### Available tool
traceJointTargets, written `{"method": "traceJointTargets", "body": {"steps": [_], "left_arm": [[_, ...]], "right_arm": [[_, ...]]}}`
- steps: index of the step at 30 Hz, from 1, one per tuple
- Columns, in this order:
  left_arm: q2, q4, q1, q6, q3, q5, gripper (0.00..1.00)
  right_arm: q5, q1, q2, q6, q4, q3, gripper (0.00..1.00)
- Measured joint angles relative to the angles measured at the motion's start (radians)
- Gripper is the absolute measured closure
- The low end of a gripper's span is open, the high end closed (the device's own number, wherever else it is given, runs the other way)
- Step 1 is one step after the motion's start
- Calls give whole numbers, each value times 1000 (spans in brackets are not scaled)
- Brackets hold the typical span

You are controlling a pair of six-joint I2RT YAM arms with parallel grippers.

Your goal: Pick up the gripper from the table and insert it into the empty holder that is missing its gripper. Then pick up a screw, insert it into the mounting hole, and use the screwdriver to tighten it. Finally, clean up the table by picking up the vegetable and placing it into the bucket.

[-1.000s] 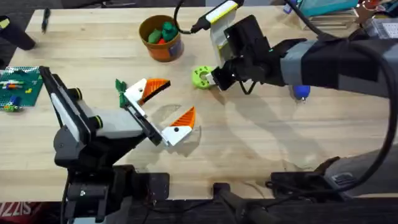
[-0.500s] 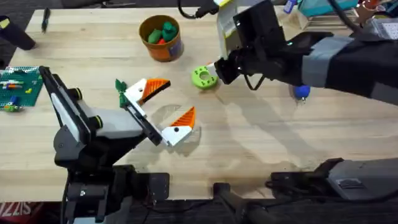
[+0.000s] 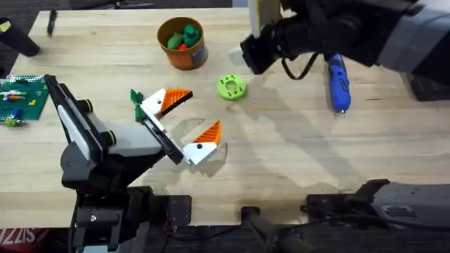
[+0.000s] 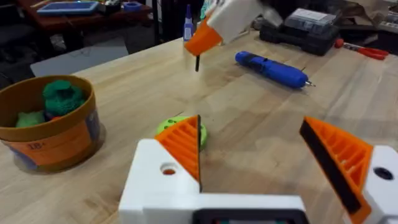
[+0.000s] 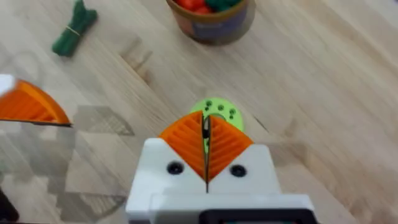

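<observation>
While the left gripper rests low over the table with its orange pads spread wide apart and nothing between them, the right gripper hangs above the lime-green ring, its pads pressed together on a thin dark screw. The vegetable lies on the wood just beside the left gripper's far finger. The bucket stands farther back, toys inside. A blue screwdriver lies off to the right.

A pale wooden surface with visible grain fills the scene (evenly lit, soft shadows); beyond its far edge stands a cluttered dark table.
</observation>
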Motion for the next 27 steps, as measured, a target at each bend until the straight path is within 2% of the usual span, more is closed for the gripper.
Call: {"method": "traceJointTargets", "body": {"steps": [17,27], "left_arm": [[0,0,0,0,0,0,15],[0,0,0,0,0,0,16]], "right_arm": [[-11,132,0,-46,-100,215,995],[-11,260,0,-49,-103,263,995]]}}
